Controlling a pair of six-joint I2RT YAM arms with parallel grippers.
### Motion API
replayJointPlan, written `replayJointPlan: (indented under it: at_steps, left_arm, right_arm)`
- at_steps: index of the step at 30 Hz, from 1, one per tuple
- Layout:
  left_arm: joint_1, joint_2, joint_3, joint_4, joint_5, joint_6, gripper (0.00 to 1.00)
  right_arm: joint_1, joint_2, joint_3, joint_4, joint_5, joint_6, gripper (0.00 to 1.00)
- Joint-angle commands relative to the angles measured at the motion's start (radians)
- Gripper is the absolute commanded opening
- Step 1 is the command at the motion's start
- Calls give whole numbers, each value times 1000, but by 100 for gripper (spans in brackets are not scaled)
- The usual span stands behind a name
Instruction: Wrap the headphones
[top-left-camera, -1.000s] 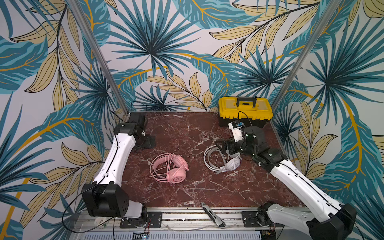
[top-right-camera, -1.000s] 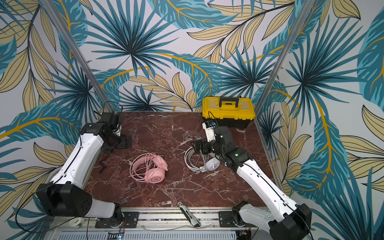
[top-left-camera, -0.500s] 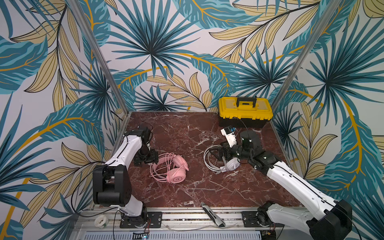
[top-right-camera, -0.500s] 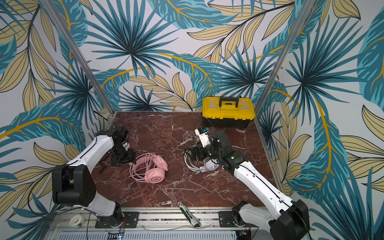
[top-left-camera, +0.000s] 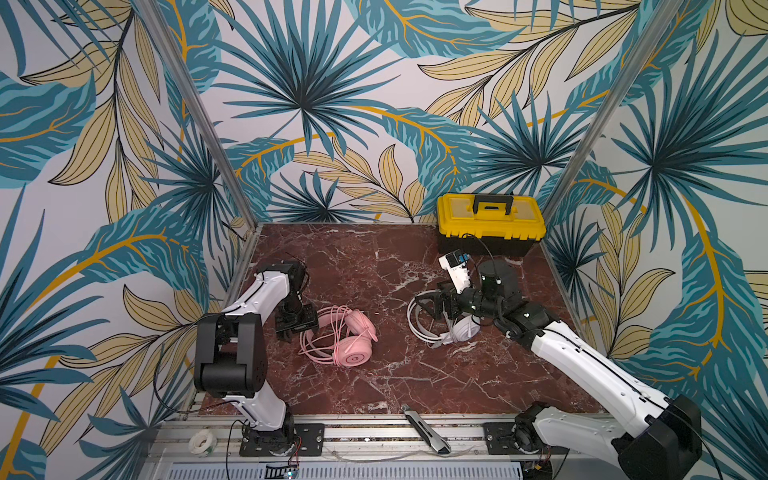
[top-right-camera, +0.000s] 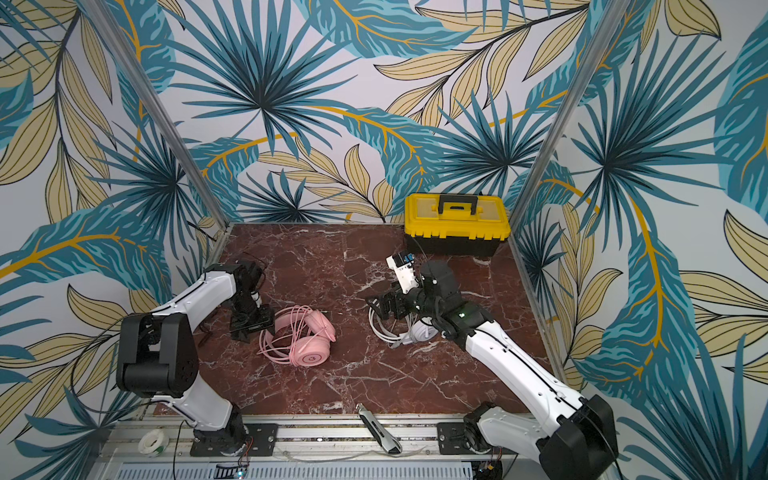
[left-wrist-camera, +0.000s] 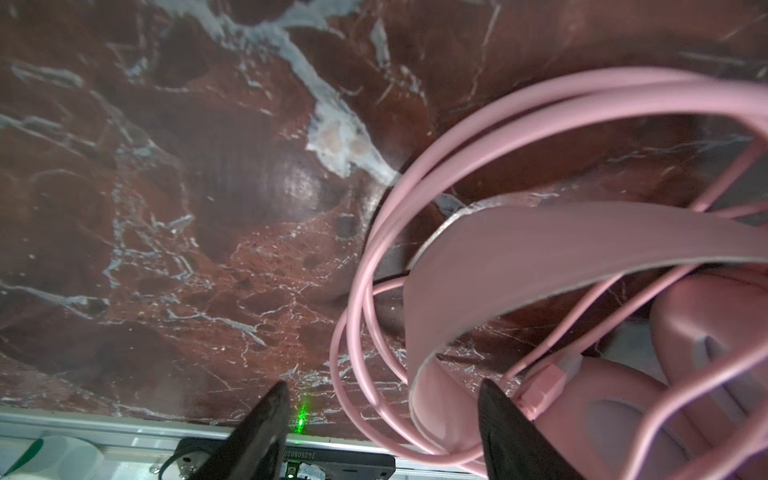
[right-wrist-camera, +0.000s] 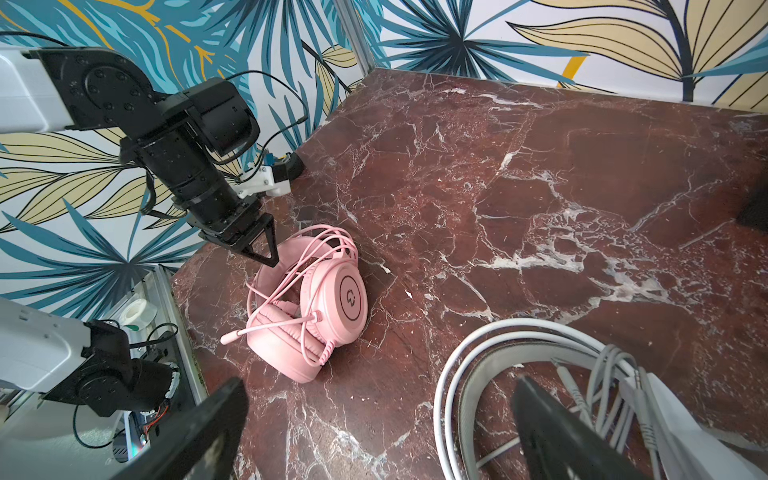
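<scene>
The pink headphones (top-left-camera: 347, 338) (top-right-camera: 301, 338) lie left of centre on the marble, with their thin cable looped loosely over the headband. My left gripper (top-left-camera: 297, 328) (top-right-camera: 251, 324) (left-wrist-camera: 384, 395) points down at their left edge. Its jaws are open and straddle the pink headband (left-wrist-camera: 540, 249) and several cable loops. The white headphones (top-left-camera: 442, 330) (top-right-camera: 401, 330) lie right of centre. My right gripper (top-left-camera: 432, 301) (top-right-camera: 384, 305) (right-wrist-camera: 380, 388) stands wide open across the white headband (right-wrist-camera: 469, 374), one finger inside its arc.
A yellow and black toolbox (top-left-camera: 490, 224) (top-right-camera: 457, 224) stands at the back right. On the front rail lie a utility knife (top-left-camera: 426, 430) (top-right-camera: 378, 428) and a roll of tape (top-left-camera: 201, 442) (top-right-camera: 151, 442). Patterned walls close the left, back and right sides.
My left arm swung from the back left corner down to the pink headphones, and its jaws narrowed around the headband. My right gripper shifted slightly left over the white headband.
</scene>
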Motion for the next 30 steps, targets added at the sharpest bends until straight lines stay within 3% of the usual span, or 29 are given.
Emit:
replayJointPlan:
  at_steps: [1,21,30]
  left_arm:
    - [7,5,-24,53,15,-64,69]
    - [-81,99,-78,167,47,-157,52]
    - [-88,94,-96,208,30,-209,34]
  right_arm:
    - [8,11,-10,27,12,-12,100]
    - [12,34,16,-2,56,-20,100]
    - [14,32,9,-47,78,-16,100]
